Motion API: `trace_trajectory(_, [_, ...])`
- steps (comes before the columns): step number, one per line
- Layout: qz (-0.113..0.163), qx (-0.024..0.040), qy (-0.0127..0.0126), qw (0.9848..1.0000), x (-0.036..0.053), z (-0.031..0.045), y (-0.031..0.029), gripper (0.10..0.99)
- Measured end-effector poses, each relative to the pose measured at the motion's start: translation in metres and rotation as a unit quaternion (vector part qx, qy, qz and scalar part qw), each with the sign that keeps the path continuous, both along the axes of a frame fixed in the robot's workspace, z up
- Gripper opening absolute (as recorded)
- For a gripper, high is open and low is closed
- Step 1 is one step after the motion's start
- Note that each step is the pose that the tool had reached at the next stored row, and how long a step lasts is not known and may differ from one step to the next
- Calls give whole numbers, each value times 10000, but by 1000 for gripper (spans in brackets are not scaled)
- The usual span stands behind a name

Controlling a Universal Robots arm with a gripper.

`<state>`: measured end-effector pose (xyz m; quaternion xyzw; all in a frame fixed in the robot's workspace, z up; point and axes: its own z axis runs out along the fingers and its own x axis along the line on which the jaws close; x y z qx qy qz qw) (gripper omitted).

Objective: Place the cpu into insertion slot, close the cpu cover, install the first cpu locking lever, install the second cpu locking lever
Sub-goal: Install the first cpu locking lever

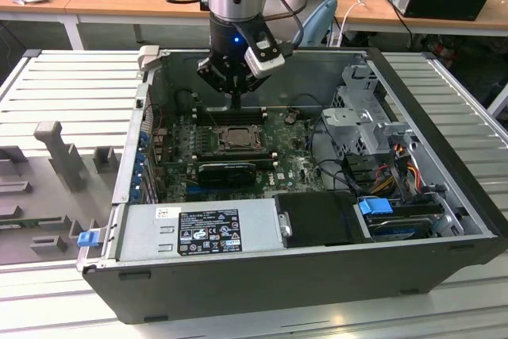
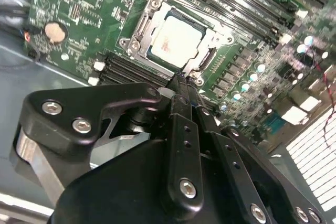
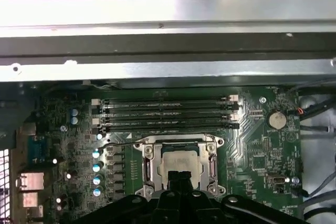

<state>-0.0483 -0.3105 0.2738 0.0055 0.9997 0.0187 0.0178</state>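
The cpu (image 2: pixel 176 38) lies flat in the insertion slot (image 1: pixel 236 139) on the green board, its pale face showing through the window of the cpu cover (image 2: pixel 148 15). The silvery cover lies down over the chip's edges (image 3: pixel 149 162). A thin wire lever (image 3: pixel 119 143) runs along the socket side nearest the memory slots. My gripper (image 2: pixel 181 84) hangs just above the socket's edge, fingers pressed together with nothing between them. In the exterior view the gripper (image 1: pixel 236 102) stands over the far side of the socket. The cpu (image 3: pixel 181 162) sits right beyond the fingertips (image 3: pixel 174 174).
Long black memory slots (image 3: pixel 168 114) lie beside the socket, and a coin battery (image 3: pixel 276 119) sits on the board. A black graphics card (image 1: pixel 228 171) lies in front of the socket. The case's metal wall (image 3: pixel 168 69), drive cage (image 1: pixel 373 129) and cables (image 1: pixel 337 172) hem in the board.
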Motion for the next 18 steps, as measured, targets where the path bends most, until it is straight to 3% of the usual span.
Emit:
trace_trajectory(2, [204, 1, 0, 9998, -19, -1, -1, 106])
trace_trajectory(5, [238, 15, 0, 9997, -97, -6, 0, 106])
trace_trajectory(13, [297, 32, 1, 9996, -465, -79, 0, 106])
trace_trajectory(18, [333, 32, 4, 9994, -571, -103, 0, 106])
